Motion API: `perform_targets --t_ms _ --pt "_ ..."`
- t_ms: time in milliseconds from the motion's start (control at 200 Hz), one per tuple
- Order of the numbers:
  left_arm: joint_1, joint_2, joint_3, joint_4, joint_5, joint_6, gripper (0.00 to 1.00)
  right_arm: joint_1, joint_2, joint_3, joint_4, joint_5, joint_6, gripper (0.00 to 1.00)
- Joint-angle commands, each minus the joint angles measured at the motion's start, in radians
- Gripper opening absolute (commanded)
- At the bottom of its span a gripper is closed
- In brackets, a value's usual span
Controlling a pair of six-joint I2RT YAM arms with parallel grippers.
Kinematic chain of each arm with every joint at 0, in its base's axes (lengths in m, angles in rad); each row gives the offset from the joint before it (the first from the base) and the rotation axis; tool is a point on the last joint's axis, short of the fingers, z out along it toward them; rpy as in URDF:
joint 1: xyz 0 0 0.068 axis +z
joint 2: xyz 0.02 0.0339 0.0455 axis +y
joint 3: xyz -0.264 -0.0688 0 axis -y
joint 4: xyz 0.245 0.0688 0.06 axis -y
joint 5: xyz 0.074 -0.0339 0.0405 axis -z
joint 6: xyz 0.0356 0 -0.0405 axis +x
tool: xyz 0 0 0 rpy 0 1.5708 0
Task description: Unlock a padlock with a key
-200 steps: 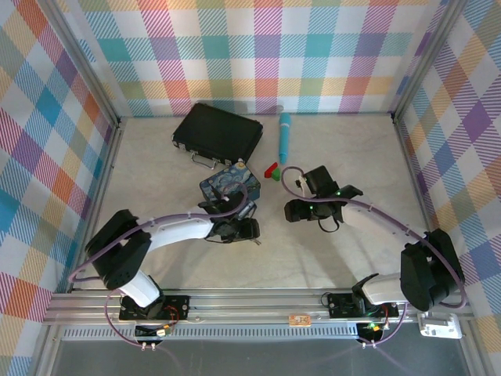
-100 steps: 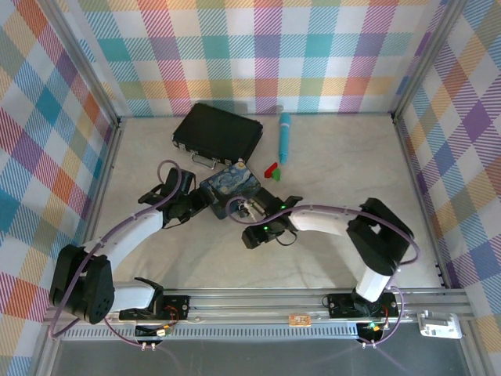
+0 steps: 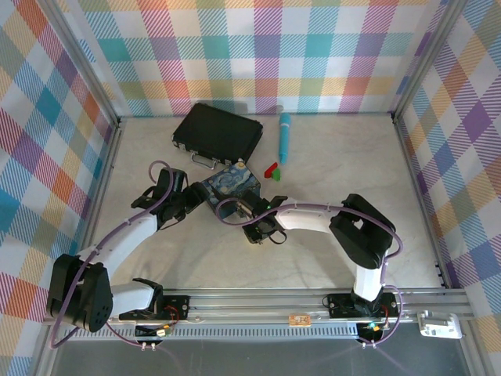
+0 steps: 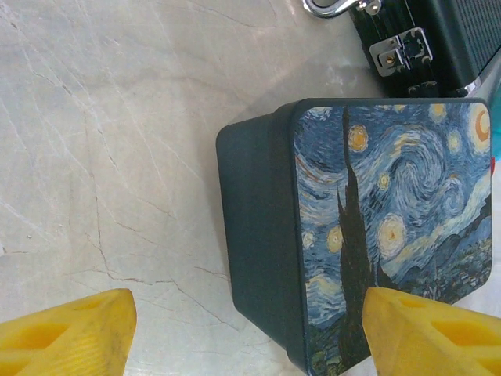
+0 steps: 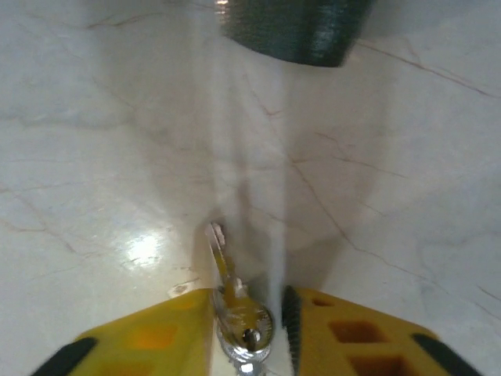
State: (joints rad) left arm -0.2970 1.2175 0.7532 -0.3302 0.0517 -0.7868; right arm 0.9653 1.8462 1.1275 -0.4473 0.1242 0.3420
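**One key between the right gripper's fingers, beside the starry-night box**

There are two arms, and both reach in toward the single painted box (image 3: pixel 231 184) near the middle of the table (image 3: pixel 337 157).

The right gripper (image 3: pixel 257 232) sits just beside the box's near corner, on the side facing the arm bases. In the right wrist view, this gripper (image 5: pixel 246 301) has its two yellow fingers closing on the one key (image 5: pixel 227 274). The key's round head sits between the pads. Its thin silvery blade sticks out ahead of them, over the pale surface. A blurred dark shape (image 5: pixel 286 31) lies farther ahead at the top edge of that view; what it is cannot be told.

The left gripper (image 3: pixel 197 202) is at the box's left side. From its wrist camera, the gripper (image 4: pixel 250 345) is spread wide and holds nothing. One yellow fingertip (image 4: pixel 66 341) is over bare table. The other sits in front of the box's painted lid (image 4: pixel 391 235). Whether either touches the box cannot be told.

There are four other things around the box:
- One black case (image 3: pixel 218 133) lies just behind it, toward the far wall.
- Two small blocks, one red block (image 3: pixel 272 167) and one green block (image 3: pixel 275 175), lie close together just beside its far right corner.
- One teal stick (image 3: pixel 284 135) lies beyond the blocks, to the right of the case.
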Motion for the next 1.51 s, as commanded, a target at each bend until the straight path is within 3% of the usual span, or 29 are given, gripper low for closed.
perform_targets --t_ms 0,205,340,570,885,1060,1230,1500 --pt "0.013 -0.028 -0.018 0.043 0.016 -0.026 0.76 0.01 0.049 -0.007 -0.016 0.024 0.026 0.22" --pt "-0.045 -0.035 -0.051 0.138 0.04 -0.084 0.76 -0.016 -0.003 -0.066 0.029 0.026 -0.032 0.0" --pt "-0.126 -0.03 -0.04 0.167 0.002 -0.11 0.76 -0.089 -0.092 -0.132 0.074 -0.059 -0.078 0.0" --pt "-0.228 0.012 0.011 0.28 0.0 -0.19 0.76 -0.288 -0.324 -0.245 0.121 -0.32 -0.197 0.0" --pt "-0.359 0.252 0.152 0.479 0.086 -0.291 0.75 -0.52 -0.478 -0.252 0.089 -0.503 -0.275 0.0" --pt "-0.384 0.316 0.216 0.482 0.084 -0.268 0.75 -0.536 -0.419 -0.211 0.026 -0.458 -0.205 0.0" --pt "-0.383 0.347 0.25 0.459 0.097 -0.251 0.75 -0.537 -0.423 -0.27 0.088 -0.528 -0.144 0.0" --pt "-0.393 0.378 0.283 0.484 0.148 -0.223 0.74 -0.54 -0.514 -0.302 0.149 -0.679 -0.371 0.0"
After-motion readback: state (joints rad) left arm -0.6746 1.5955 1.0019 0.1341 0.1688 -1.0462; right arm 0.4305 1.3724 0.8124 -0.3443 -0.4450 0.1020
